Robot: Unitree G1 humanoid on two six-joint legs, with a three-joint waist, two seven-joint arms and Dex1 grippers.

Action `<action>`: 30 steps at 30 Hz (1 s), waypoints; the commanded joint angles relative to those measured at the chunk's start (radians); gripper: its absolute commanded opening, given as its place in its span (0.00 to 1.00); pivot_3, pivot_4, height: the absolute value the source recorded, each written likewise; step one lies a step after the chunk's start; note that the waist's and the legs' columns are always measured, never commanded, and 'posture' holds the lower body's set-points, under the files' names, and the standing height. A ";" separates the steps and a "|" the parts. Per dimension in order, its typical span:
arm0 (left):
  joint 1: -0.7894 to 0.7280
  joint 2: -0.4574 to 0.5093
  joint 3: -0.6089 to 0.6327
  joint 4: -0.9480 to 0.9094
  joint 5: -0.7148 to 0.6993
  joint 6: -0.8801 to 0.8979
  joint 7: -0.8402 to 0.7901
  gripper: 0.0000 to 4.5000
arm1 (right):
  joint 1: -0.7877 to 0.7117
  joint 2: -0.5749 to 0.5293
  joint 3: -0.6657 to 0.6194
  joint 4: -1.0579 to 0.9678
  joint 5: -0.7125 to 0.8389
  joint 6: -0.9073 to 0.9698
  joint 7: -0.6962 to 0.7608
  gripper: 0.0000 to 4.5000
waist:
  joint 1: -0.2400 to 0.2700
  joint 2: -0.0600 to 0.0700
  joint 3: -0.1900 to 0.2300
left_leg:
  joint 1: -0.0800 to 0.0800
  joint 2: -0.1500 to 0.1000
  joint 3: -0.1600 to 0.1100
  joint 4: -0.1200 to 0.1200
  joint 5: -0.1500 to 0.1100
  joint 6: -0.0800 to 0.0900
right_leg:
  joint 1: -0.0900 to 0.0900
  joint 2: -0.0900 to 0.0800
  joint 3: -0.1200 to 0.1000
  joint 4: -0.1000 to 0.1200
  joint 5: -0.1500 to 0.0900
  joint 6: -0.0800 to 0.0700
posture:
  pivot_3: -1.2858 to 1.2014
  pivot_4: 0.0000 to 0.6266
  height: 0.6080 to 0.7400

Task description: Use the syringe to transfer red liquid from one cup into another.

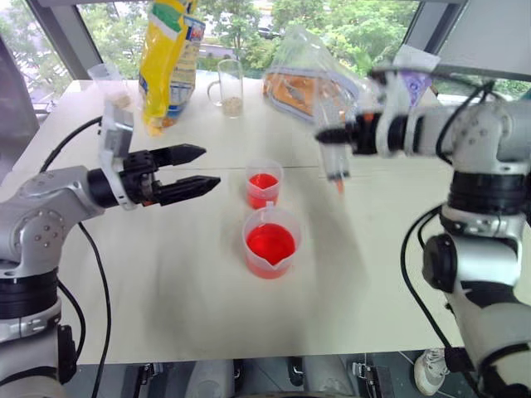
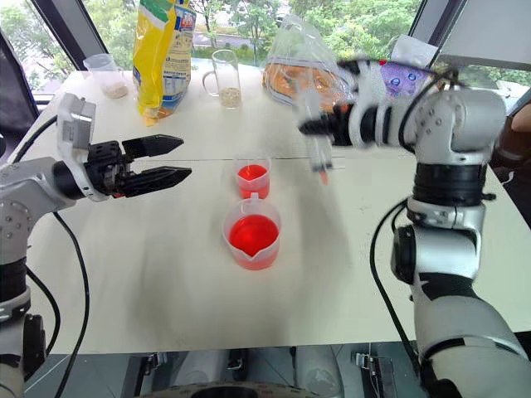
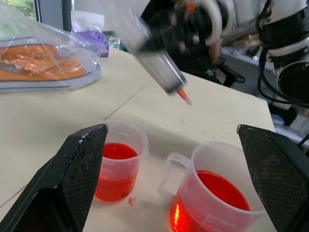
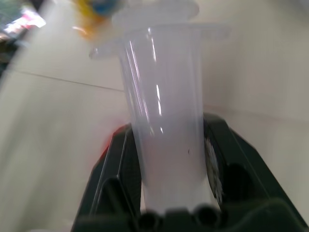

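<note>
I saw the cream table (image 1: 166, 282) under both arms, with a yellow bag (image 1: 168, 58), a clear plastic bag over something orange (image 1: 303, 79) and a handled glass mug (image 1: 230, 87) ranged along its far edge, well beyond either set of jaws.

My left gripper (image 1: 199, 170) hung above the table on the near left, pointing across toward the cups, its two black fingers spread wide with nothing between them. Through its wrist camera the two cups sat framed in the gap between the fingers — the beaker (image 3: 215, 193) nearer one finger, the measuring cup (image 3: 118, 164) nearer the other, neither touched.

The beaker (image 1: 270, 242), wide and spouted, stood nearest me and held a good pool of red liquid (image 1: 270, 245). Just behind it, close but apart, stood the measuring cup (image 1: 265, 184), also with red in it.

My right gripper (image 1: 336, 133) was up in the air beyond and to the right of the cups, clamped on the barrel of the syringe (image 1: 334, 162). The syringe hung below the jaws, orange-red tip (image 1: 339, 187) downward, off to the side of the measuring cup — not over either cup. From the right wrist camera the clear barrel (image 4: 169, 145) ran straight up between the two black fingers, both pressed against its sides.
</note>
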 commanded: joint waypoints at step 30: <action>0.134 0.079 0.059 -0.165 -0.073 0.000 0.042 1.00 | 0.259 -0.395 0.032 -0.446 0.265 -0.300 0.382 0.99 | 0.004 0.000 0.001 | -0.004 0.002 -0.001 0.004 -0.001 0.003 | -0.002 0.012 -0.001 0.000 0.003 0.011 | 0.52 0.24 1.00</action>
